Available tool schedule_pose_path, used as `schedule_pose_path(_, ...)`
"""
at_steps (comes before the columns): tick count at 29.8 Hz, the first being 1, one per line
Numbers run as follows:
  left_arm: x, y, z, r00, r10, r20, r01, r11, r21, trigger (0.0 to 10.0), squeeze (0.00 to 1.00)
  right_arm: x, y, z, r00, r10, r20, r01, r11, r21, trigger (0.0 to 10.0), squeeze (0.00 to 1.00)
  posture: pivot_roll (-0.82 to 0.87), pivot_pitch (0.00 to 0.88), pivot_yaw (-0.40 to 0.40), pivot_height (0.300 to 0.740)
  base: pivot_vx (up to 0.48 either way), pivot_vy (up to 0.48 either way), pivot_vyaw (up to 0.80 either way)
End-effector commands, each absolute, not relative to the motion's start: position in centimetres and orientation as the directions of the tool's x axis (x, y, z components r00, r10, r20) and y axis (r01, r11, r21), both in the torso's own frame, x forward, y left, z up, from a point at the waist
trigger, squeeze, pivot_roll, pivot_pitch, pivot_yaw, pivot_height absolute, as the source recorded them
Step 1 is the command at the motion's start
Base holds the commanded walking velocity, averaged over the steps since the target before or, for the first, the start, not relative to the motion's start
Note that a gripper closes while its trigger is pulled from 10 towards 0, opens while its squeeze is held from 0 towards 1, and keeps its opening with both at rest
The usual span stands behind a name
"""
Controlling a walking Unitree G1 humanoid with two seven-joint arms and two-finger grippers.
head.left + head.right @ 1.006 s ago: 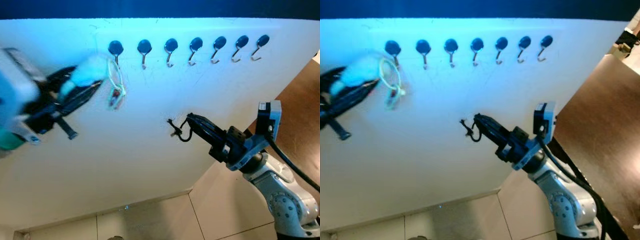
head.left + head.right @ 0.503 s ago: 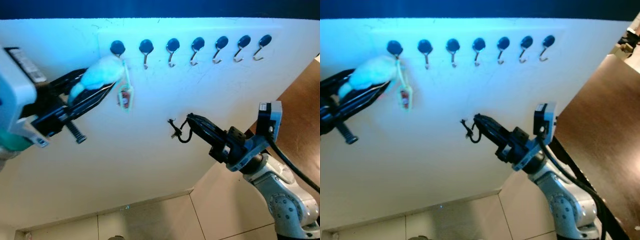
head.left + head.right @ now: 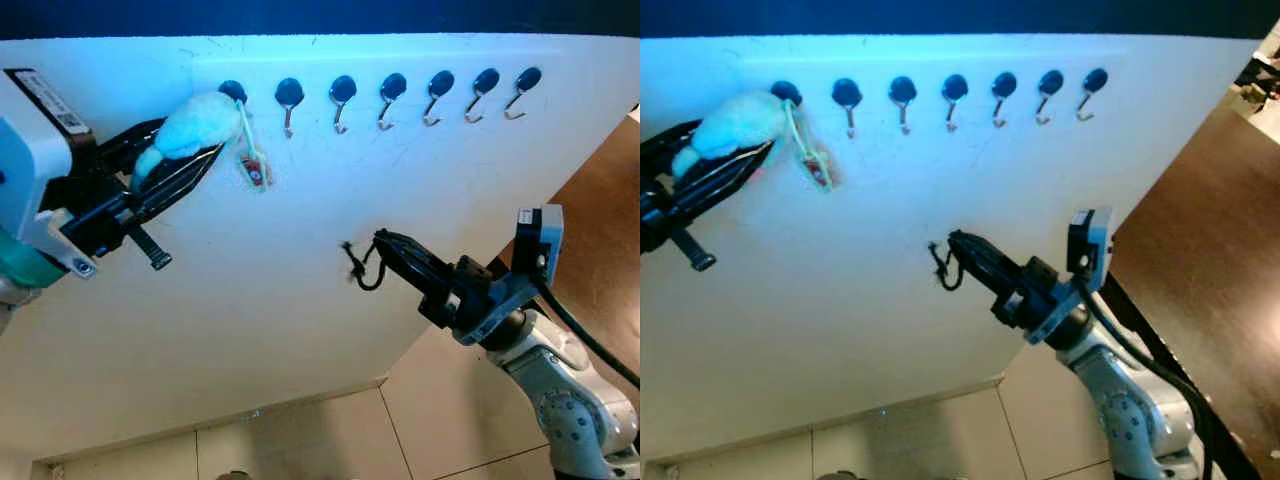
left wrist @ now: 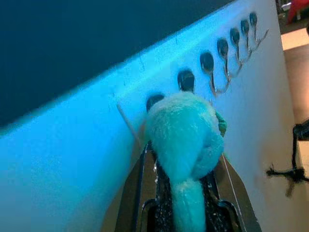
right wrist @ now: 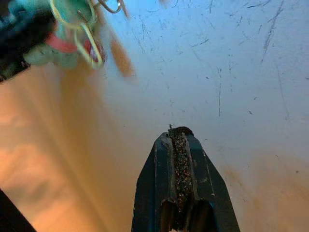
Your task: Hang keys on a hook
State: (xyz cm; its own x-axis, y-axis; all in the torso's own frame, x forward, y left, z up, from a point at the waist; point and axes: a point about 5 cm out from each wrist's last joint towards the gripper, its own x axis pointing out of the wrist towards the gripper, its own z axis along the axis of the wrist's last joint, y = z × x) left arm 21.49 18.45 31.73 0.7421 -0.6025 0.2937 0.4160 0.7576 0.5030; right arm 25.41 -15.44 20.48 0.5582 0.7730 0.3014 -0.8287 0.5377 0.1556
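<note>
Fluffy pale-blue pom-pom keychain [image 3: 197, 125], with a thin looped ring and a small reddish tag [image 3: 256, 173] dangling below. Clamped between the black fingers of the left hand [image 3: 190, 165], raised against the white wall [image 3: 300, 330], right at the leftmost hook [image 3: 232, 92]. Ring up by that hook; hooked on or not, impossible to tell. Tag swinging close to the wall, just beside the second hook [image 3: 289, 98].

Seven hooks in one row along the wall's top, each a dark round cap with a metal curl beneath. One keychain, one tag.

Right hand [image 3: 385, 245] lower and well apart, fingers clenched together, a short black cord [image 3: 362, 266] between them, hanging at the tip. Tiled floor [image 3: 300, 440] below.
</note>
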Motion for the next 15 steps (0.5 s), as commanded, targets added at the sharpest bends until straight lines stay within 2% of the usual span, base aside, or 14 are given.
schedule_pose_path(1,21.9,19.2,30.5,0.777,-0.581,0.243,0.441,0.777,0.448,10.0,0.0,25.1,-15.4,20.5,0.557,0.774,0.302,-0.83,0.537,0.152,10.0,0.0,0.11,0.026,0.036,0.74,0.0,0.0,0.0)
schedule_pose_path(7,21.1,19.4,28.2,0.753,-0.63,0.19,0.559,0.765,0.32,10.0,0.0,25.0,-15.4,20.5,0.556,0.773,0.304,-0.83,0.537,0.153,10.0,0.0,0.11,0.029,0.036,0.74,0.0,0.0,0.0)
schedule_pose_path(15,20.6,18.9,27.0,0.744,-0.65,0.154,0.592,0.748,0.299,10.0,0.0,25.0,-15.4,20.5,0.555,0.776,0.3,-0.831,0.536,0.152,10.0,0.0,0.11,0.036,0.028,0.74,0.0,0.0,0.0)
